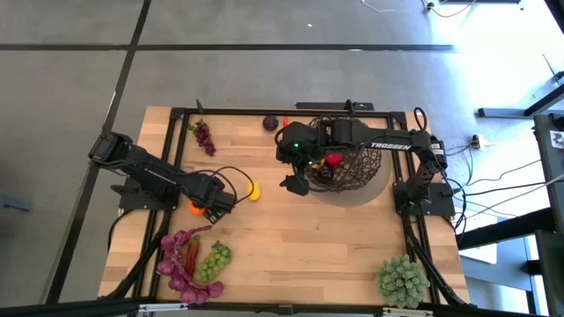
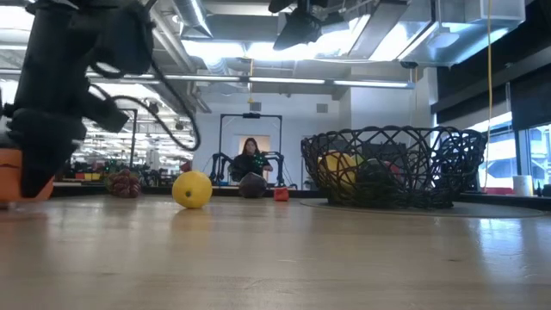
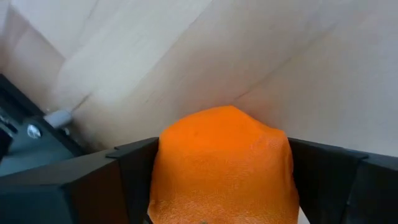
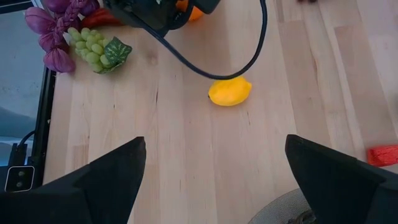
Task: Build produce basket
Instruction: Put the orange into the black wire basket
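Two arms work over one wooden table (image 1: 291,238). Largest item: the basket (image 1: 357,165), a dark open-weave bowl near the table's far right corner, holding a yellow fruit (image 2: 338,169) and a red fruit (image 1: 334,160). The right gripper (image 1: 297,183) hangs just beside the basket's rim on the side toward the table's centre, fingers spread wide and holding nothing.

A spiky green plant ball (image 1: 402,280) sits at the near right corner. Purple onions (image 1: 179,264), a red chilli (image 1: 191,256) and green grapes (image 1: 212,261) lie together near the near left corner. Purple grapes (image 1: 204,136) lie near the far left corner; a dark round fruit (image 1: 270,122) rests at the far edge.

The left gripper (image 1: 207,208) is low near the left edge, fingers on either side of an orange (image 3: 221,165), against its skin. A lemon (image 1: 254,191) lies just beside that gripper, toward the centre.
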Action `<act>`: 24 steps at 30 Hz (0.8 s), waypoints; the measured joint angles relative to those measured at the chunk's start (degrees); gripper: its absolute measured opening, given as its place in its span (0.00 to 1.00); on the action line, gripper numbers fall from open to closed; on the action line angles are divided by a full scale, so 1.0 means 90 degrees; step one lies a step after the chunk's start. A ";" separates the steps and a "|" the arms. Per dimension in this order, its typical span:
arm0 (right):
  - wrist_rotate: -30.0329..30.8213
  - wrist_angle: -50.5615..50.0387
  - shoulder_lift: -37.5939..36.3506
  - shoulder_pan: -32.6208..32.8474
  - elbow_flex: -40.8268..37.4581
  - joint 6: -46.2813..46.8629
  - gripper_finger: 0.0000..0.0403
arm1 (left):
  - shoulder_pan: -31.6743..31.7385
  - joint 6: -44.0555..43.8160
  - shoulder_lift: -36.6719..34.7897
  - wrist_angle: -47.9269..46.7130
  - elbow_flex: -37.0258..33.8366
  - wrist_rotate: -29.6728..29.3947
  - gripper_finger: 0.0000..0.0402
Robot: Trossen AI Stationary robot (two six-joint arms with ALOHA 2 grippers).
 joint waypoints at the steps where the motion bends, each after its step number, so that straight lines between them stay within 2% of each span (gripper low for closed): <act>1: 0.0000 0.0000 0.0000 0.0001 0.0000 0.0007 0.93 | 0.0000 0.0146 0.0000 -0.0002 0.0081 -0.0003 0.68; 17: 0.0001 0.0000 0.0000 0.0000 0.0000 0.0008 0.93 | 0.0892 0.2709 -0.0002 -0.0614 0.1819 -0.0405 0.67; 24: 0.0005 0.0375 0.0002 0.0000 0.0000 -0.0666 0.93 | 0.1318 0.3976 -0.0002 -0.0648 0.2578 -0.0308 0.67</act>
